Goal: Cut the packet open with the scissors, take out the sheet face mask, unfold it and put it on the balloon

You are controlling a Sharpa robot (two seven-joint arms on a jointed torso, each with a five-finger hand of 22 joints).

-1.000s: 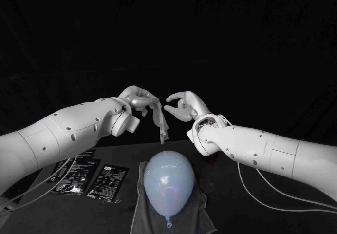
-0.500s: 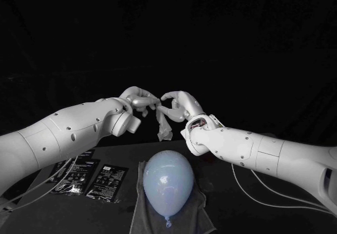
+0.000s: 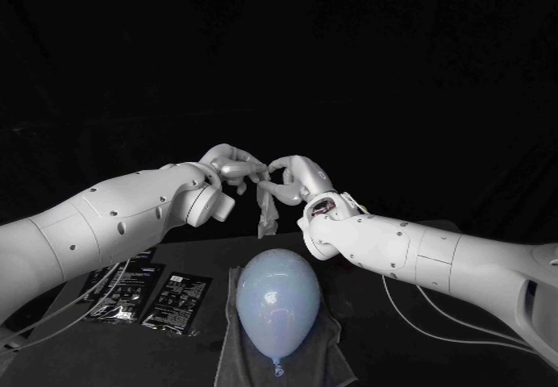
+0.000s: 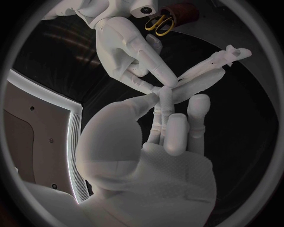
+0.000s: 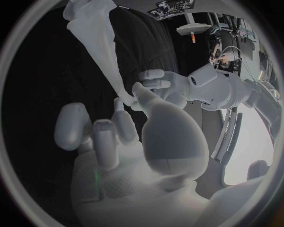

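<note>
The folded white sheet mask (image 3: 268, 211) hangs as a narrow strip above the table, over the far end of the pale blue balloon (image 3: 279, 297). My left hand (image 3: 233, 170) pinches its top edge. My right hand (image 3: 293, 179) has come in against it, and its fingertips are still open around the same top part of the mask (image 5: 97, 40). In the left wrist view the mask (image 4: 208, 76) runs out past my left hand (image 4: 163, 137), and the right hand (image 4: 127, 52) meets it at the fingertips. The yellow-handled scissors (image 4: 158, 23) stand in a brown holder (image 4: 182, 11).
The balloon lies on a grey cloth (image 3: 335, 355) at the near middle of the black table. Two black packets (image 3: 176, 301) (image 3: 122, 290) lie flat to its left. White cables (image 3: 453, 330) trail under my right arm.
My right hand has moved left to meet the left hand but has not yet closed its fingertips on the mask's top. The hanging strip has drawn up and bunched a little. The left hand stayed put.
</note>
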